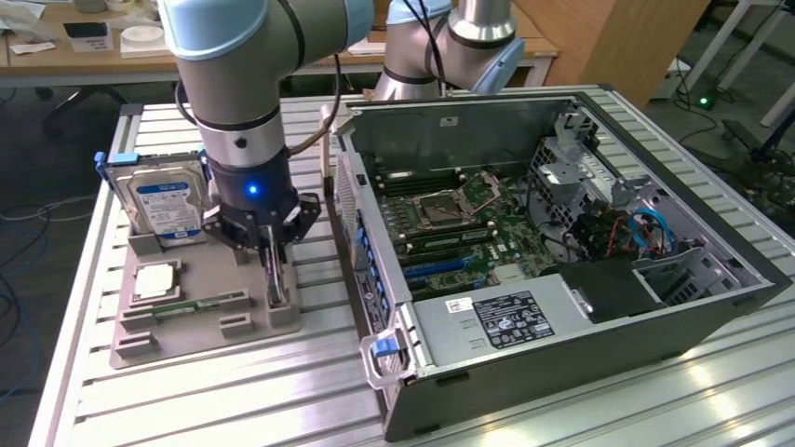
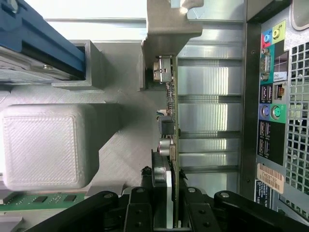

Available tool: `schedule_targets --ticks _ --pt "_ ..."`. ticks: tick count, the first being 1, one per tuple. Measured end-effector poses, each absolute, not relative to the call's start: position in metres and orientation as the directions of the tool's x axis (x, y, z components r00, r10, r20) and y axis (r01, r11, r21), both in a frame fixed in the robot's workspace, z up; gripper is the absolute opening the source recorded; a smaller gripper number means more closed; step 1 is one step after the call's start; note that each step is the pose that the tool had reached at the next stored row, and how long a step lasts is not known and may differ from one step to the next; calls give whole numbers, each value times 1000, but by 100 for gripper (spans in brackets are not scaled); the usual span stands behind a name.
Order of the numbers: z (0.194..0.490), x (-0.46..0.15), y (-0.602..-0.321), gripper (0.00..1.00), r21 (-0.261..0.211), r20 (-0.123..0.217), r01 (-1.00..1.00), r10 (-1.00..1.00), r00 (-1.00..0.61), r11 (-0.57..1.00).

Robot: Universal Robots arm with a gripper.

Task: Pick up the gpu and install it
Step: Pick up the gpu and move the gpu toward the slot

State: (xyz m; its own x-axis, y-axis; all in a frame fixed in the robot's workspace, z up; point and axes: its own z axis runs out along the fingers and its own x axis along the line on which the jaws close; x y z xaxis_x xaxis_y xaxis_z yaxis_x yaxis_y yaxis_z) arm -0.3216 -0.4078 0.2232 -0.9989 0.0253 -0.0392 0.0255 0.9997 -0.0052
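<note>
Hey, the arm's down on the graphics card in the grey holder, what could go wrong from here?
1. The gripper sits over the gpu away from its bracket end; an off-centre hold may let the card tilt when lifted.
2. The hard drive stands close beside the gripper in the same holder; a sideways move might knock it.
3. The computer case wall is right beside the holder and could catch the card.

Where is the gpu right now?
The gpu stands on edge in the grey parts holder at the exterior view's left, right under the tool, between the blue-labelled hard drive and the open computer case.
</note>
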Motion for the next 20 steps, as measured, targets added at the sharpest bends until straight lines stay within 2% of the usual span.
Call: schedule_targets --ticks 20 --pt "232 -322 -408 28 -5 -39 26 25 -999 1000"
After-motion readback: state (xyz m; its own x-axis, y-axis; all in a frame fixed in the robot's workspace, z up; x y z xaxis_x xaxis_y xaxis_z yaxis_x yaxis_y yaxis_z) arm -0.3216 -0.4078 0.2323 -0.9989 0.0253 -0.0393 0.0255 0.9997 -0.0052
